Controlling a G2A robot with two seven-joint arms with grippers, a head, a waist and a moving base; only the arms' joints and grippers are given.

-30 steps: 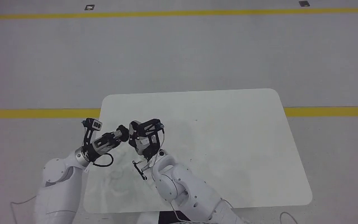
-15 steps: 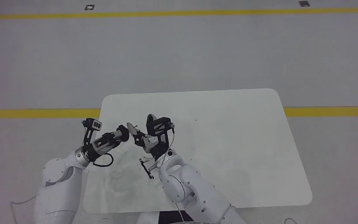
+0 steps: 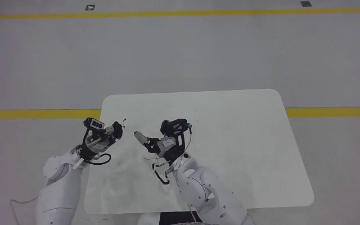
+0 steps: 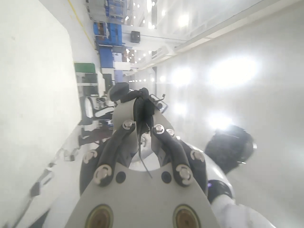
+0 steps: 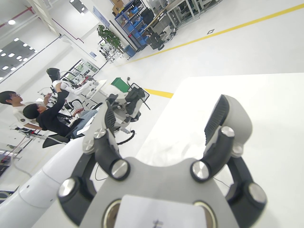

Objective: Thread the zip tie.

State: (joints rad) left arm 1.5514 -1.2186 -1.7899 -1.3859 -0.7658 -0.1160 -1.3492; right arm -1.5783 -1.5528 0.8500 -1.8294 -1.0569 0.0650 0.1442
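Observation:
A thin black zip tie (image 4: 142,117) is pinched between the pads of my left gripper (image 4: 142,106), which is shut on it. Its tail runs back toward the wrist and a short end pokes out past the fingertips. From above, my left gripper (image 3: 116,129) hangs over the left edge of the white table (image 3: 236,146). My right gripper (image 3: 143,142) hovers a short way to its right, open and holding nothing. In the right wrist view my right gripper (image 5: 163,115) stands wide open, facing the left gripper (image 5: 133,100) and the zip tie (image 5: 145,104) farther off.
The white table spreads out to the right and far side of both arms, bare apart from faint smudges. Its rounded left edge (image 3: 102,112) is close to the left arm. A yellow floor line (image 3: 45,113) runs behind the table.
The two grippers were together over the table's left side. The right gripper has opened and drawn back to the right. The left gripper has stayed nearly in place, keeping the zip tie.

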